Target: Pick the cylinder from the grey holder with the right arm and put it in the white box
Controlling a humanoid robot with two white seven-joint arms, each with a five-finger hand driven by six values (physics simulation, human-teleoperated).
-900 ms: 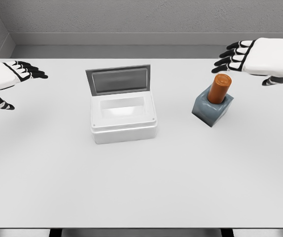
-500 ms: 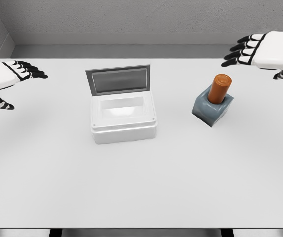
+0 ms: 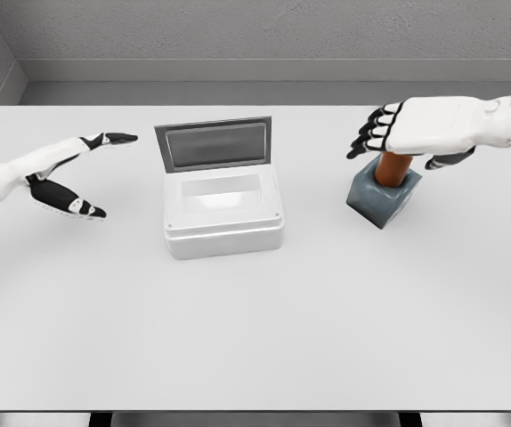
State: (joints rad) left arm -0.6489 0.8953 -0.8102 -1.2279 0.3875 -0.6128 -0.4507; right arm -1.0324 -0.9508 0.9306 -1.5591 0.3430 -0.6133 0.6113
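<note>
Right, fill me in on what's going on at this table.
The right hand hangs directly over the orange cylinder, hiding its top, fingers spread and not gripping it. The cylinder stands in the grey holder, right of the white box, whose lid is open. The left hand hovers open over the table to the left of the box.

My right hand (image 3: 413, 129) covers the top of the cylinder (image 3: 393, 168); its base is sunk out of sight in the grey holder (image 3: 382, 197). Can't tell if my palm touches it. Both my forearms are cut off at the frame edges.
</note>
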